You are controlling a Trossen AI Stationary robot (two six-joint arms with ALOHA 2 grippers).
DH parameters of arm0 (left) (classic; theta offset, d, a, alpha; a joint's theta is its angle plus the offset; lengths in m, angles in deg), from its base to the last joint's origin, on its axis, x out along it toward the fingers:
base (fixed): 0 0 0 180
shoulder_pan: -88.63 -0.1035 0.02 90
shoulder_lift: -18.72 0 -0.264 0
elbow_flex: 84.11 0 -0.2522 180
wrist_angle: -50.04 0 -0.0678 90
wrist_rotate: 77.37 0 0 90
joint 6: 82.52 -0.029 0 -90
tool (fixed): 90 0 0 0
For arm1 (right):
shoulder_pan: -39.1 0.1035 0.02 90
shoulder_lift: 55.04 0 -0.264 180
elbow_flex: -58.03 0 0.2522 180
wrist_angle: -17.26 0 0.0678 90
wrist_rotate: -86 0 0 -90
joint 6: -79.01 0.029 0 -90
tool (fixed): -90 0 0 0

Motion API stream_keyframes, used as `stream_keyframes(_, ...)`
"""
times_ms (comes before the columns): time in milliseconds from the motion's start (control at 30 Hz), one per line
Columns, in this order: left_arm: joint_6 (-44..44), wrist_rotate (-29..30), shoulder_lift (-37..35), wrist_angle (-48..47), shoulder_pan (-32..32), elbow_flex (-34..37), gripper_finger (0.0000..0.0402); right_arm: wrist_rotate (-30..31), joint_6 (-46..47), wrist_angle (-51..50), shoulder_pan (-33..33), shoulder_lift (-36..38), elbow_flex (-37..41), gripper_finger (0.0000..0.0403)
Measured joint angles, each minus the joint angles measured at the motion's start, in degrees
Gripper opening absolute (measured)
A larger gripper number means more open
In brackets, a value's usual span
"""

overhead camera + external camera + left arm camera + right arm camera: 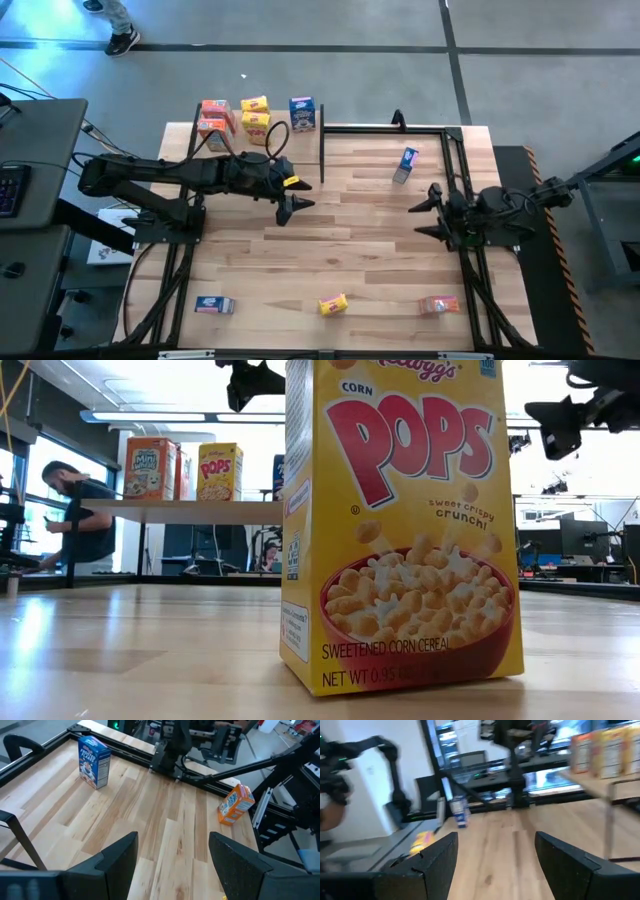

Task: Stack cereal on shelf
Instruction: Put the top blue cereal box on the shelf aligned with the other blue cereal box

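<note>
Covering (table (330, 215)): plank top is carrying four loose boxes, the shelf sitting at its far left corner
Shelf (190, 132): raised board is holding five upright boxes, orange-red (213, 118), yellow (255, 117) and one blue (302, 113)
Left gripper (292, 207): is hovering mid-table just in front of the shelf, fingers parted and holding nothing
Right gripper (426, 216): is hanging near the right edge, fingers spread wide, nothing between them
Loose cereal: blue box (406, 164) is standing inside the black frame at far right; blue (213, 305), yellow (333, 304) and orange-red (438, 304) are sitting along the near edge
Handling (judged): light, thin card, probably crushing under a hard squeeze and tipping easily; gripping across the narrow sides, around mid-height, is looking safest
</note>
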Motion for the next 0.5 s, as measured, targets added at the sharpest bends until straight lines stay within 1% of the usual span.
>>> stream_keyframes(100,0.0,0.0,0.0,0.0,0.0,0.0,0.0235,3.4,-1.5,-0.4,0.0,0.0,-2.3,0.0257)
stream_keyframes(500,0.0,0.0,0.0,0.0,0.0,0.0,0.0235,2.2,-8.9,-0.2,0.0,0.0,-13.7,0.0257)
